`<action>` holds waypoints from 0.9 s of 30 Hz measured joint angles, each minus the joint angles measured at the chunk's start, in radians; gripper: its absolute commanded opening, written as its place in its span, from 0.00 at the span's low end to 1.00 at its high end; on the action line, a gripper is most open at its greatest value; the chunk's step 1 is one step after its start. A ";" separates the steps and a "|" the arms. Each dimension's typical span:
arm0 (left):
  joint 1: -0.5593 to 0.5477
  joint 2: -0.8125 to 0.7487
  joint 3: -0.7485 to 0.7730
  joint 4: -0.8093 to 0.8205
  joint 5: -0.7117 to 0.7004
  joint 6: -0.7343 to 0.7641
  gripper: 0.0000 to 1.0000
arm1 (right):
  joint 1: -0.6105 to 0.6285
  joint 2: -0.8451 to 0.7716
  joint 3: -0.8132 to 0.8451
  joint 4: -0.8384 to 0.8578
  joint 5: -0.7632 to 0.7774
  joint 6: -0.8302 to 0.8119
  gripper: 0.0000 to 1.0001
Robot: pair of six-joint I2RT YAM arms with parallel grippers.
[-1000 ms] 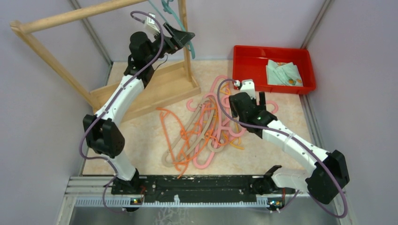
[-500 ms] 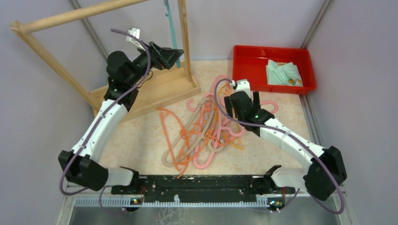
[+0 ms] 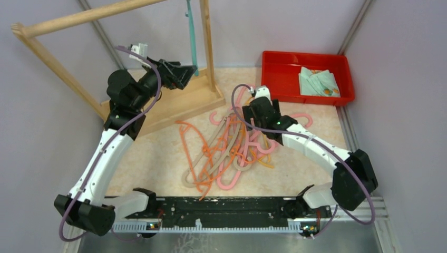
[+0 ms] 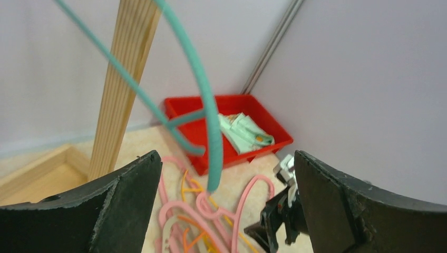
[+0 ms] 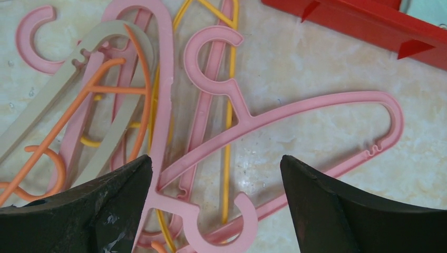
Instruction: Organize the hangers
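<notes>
Smooth plastic hangers [image 5: 164,105], matt wooden rack [image 3: 179,100]

A heap of hangers [image 3: 226,150] is spread on the middle of the table [image 3: 158,153]. The rack [image 3: 179,100] is set at ten o'clock of the heap. One hanger [image 3: 191,37] is hung just beside the rack's upright, at its nine o'clock. The tray [image 3: 274,79] is placed at one o'clock of the heap, with folded cloth [image 3: 318,81] laid in it. The right gripper [image 3: 248,113] is held over the heap's far edge. The left gripper [image 3: 185,73] is held above the rack's base, near the hung hanger.
</notes>
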 measured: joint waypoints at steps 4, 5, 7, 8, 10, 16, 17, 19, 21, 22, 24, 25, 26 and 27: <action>0.000 -0.092 -0.097 -0.088 -0.040 0.032 1.00 | -0.002 0.074 0.019 0.014 -0.064 0.011 0.85; 0.000 -0.113 -0.119 -0.107 -0.048 0.037 1.00 | -0.002 0.092 0.023 0.018 -0.083 0.018 0.82; 0.000 -0.161 -0.165 -0.147 -0.067 0.048 1.00 | -0.003 0.128 0.035 0.019 -0.119 0.034 0.75; 0.000 -0.185 -0.188 -0.166 -0.076 0.053 1.00 | -0.004 0.146 0.042 0.020 -0.135 0.044 0.72; 0.000 -0.226 -0.224 -0.204 -0.087 0.061 0.99 | -0.006 0.175 0.060 0.020 -0.153 0.063 0.66; -0.008 -0.263 -0.319 -0.262 -0.076 0.085 0.80 | -0.007 0.258 0.127 0.023 -0.190 0.102 0.61; -0.017 -0.261 -0.346 -0.269 -0.076 0.089 0.76 | -0.007 0.261 0.130 0.023 -0.188 0.106 0.61; -0.050 -0.255 -0.405 -0.291 -0.087 0.096 0.73 | -0.008 0.260 0.130 0.020 -0.174 0.111 0.61; -0.142 -0.243 -0.463 -0.320 -0.131 0.104 0.71 | -0.012 0.256 0.130 0.017 -0.153 0.110 0.62; -0.208 -0.233 -0.485 -0.334 -0.152 0.109 0.71 | -0.017 0.249 0.129 0.012 -0.140 0.110 0.62; -0.345 -0.197 -0.507 -0.356 -0.196 0.122 0.67 | -0.035 0.228 0.129 0.006 -0.120 0.110 0.62; -0.392 -0.175 -0.509 -0.360 -0.205 0.127 0.65 | -0.050 0.213 0.129 0.006 -0.114 0.110 0.62; -0.437 -0.149 -0.509 -0.362 -0.212 0.130 0.62 | -0.062 0.200 0.129 0.006 -0.108 0.110 0.62; -0.463 -0.127 -0.509 -0.362 -0.217 0.133 0.60 | -0.079 0.183 0.129 0.006 -0.099 0.110 0.62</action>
